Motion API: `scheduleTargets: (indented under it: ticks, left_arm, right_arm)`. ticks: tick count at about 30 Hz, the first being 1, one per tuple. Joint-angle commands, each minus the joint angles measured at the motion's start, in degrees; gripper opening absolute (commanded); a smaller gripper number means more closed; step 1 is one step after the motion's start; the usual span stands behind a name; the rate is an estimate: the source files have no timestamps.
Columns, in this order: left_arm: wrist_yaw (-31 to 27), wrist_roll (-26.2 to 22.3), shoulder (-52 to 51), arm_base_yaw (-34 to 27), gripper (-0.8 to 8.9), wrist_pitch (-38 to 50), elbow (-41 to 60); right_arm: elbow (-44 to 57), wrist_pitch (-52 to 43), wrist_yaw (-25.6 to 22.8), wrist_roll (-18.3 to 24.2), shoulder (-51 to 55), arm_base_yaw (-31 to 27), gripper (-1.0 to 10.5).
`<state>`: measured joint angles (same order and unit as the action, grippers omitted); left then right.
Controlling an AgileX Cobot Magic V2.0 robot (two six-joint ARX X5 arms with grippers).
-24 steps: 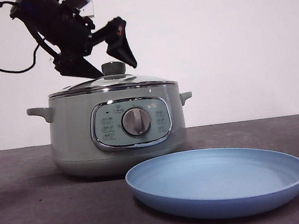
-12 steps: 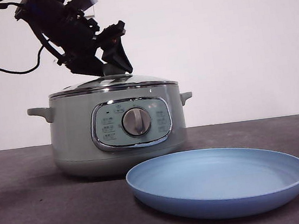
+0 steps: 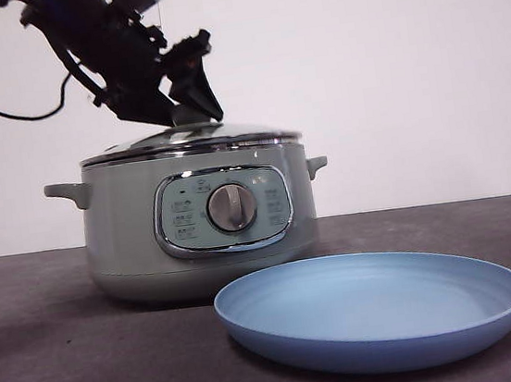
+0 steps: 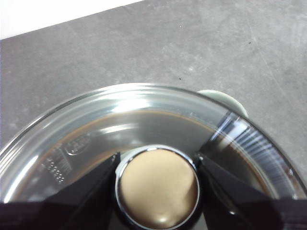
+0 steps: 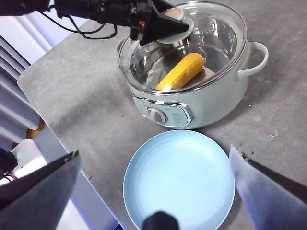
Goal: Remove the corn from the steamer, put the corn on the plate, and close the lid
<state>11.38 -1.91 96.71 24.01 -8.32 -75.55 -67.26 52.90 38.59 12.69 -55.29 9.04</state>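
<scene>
Front view: gripping the knob of the lid (image 3: 189, 139), left claw (image 3: 192, 115) over the steamer (image 3: 199, 221); plate (image 3: 373, 312) lying bare.

Left wrist view: pressing jaws on both sides of the knob.

Right wrist view: waiting spread wide, right claw (image 5: 156, 184) holding nothing; corn (image 5: 181, 71) lying inside. Nothing finished yet.

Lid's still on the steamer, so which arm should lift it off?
Left. The left gripper already has its jaws on either side of the lid knob. The right gripper hangs open high above the plate, away from the steamer.
</scene>
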Motion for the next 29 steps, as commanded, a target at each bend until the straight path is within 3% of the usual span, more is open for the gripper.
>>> scheduleTargets:
  ticks: [1, 7, 12, 22, 29]
  left_arm:
    - [1.88, 0.35, -4.92, -0.55, -0.08, 0.37, -1.42]
    - [2.45, 0.15, -12.85, -1.01, -0.08, -1.7, -1.68]
    - [2.49, -0.33, -21.33, -1.29, -0.08, -8.94, -1.68]
    - [2.16, -1.51, -39.01, -1.29, -0.08, -22.03, -1.68]
    - [-1.27, -1.33, -48.19, -1.29, -0.08, -31.08, -1.68]
  right_arm:
    - [-0.09, -1.42, 0.07, -1.49, -0.66, 0.17, 5.3]
    - [-0.09, -7.58, 0.04, -6.05, -2.6, 0.2, 5.3]
    - [-0.09, -14.93, -0.98, -11.39, -5.95, 1.66, 5.4]
    - [-0.9, -30.23, -13.53, -20.46, -17.99, 13.25, 5.4]
    - [-10.23, -31.36, -22.6, -21.29, -32.11, 21.4, 5.4]
